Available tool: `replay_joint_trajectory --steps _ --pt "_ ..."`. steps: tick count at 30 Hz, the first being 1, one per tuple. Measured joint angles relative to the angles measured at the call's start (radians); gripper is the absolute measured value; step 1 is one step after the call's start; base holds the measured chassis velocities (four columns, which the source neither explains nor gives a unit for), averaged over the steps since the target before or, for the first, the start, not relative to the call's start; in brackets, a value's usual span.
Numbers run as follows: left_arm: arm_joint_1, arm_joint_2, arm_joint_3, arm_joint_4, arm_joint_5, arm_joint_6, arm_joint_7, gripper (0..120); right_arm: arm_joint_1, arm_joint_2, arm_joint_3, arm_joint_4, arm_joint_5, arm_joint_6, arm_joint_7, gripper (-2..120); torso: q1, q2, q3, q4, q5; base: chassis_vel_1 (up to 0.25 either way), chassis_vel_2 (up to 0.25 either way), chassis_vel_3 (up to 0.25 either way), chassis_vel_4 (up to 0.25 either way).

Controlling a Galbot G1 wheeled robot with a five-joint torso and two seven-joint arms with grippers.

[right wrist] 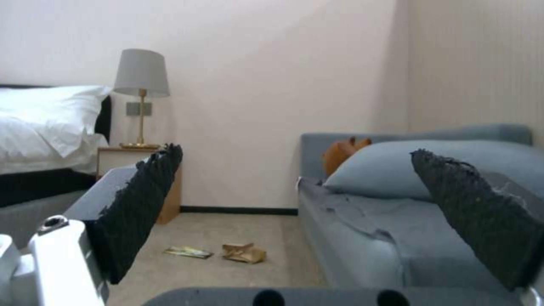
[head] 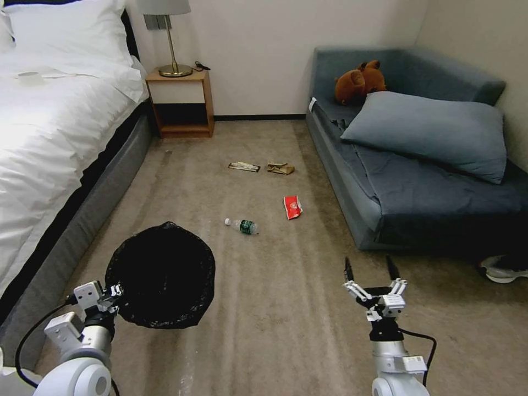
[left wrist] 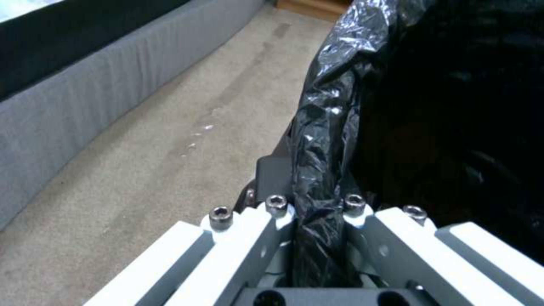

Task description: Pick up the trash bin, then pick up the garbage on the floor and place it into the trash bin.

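- Black-lined trash bin [head: 159,275] hangs above the carpet beside the bed [head: 49,137], its rim clamped in the left tool [head: 113,291].
- Right tool [head: 372,270] hovers spread apart.
- Garbage [head: 242,225] lies on the floor ahead.

A white bed [head: 49,121], a lamp [head: 168,33] on a nightstand [head: 181,104], and a teddy bear [head: 360,81] beside a pillow [head: 429,132] on the blue sofa [head: 440,192].

The trash bin [head: 160,274], lined with a crinkly black bag, is held above the carpet near the bed, while the garbage lies apart on the floor: a clear bottle [head: 242,225], a red-white wrapper [head: 292,207], a crumpled brown bag [head: 280,168] and a flat dark wrapper [head: 244,166].
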Motion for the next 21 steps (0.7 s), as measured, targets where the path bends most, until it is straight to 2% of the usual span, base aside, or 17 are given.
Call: replay_joint_trajectory --steps 6,21 --pt "0.005 -0.012 0.014 0.004 0.031 -0.017 0.009 1 -0.001 0.002 0.005 -0.015 -0.006 0.028 -0.017 100 0.000 0.000 0.000 -0.0001 0.0001 0.000 0.000 0.000 0.000" --pt "0.022 -0.029 0.048 -0.004 0.079 -0.031 0.021 1 0.018 -0.014 0.006 -0.014 -0.008 0.028 -0.005 100 0.000 0.000 0.000 0.0000 0.0000 0.000 0.000 0.000 0.000"
